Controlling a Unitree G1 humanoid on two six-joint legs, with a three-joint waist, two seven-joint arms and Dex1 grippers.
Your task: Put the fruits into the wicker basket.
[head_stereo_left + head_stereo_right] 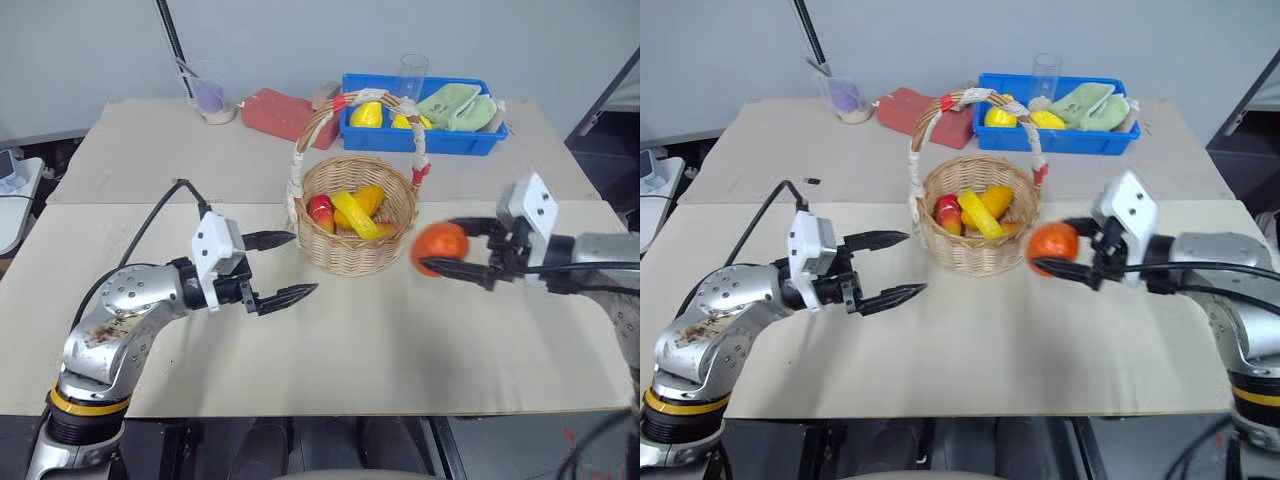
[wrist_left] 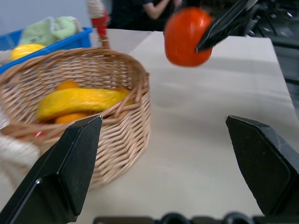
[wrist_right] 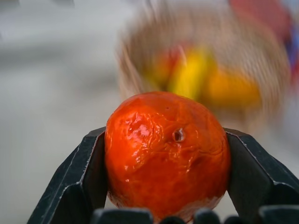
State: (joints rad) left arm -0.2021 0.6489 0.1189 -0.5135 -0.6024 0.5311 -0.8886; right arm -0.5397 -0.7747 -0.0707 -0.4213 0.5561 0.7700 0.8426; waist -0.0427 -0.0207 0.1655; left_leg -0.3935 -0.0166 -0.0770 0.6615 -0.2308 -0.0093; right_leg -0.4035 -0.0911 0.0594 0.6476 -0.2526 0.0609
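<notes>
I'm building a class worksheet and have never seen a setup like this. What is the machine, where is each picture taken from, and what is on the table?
It is a humanoid robot with two arms. Two pictures look down from its head; the other two come from cameras on its wrists. The right gripper holds an orange fruit beside the wicker basket, where a banana already lies. The left gripper is open and empty. On the table behind stands a blue tray.

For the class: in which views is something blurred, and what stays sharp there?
Right wrist view: the wicker basket behind is smeared, while the orange fruit between the right gripper's fingers is sharp, with glossy highlights. Left wrist view: that fruit is slightly soft. Both eye views: even light, all crisp.
</notes>
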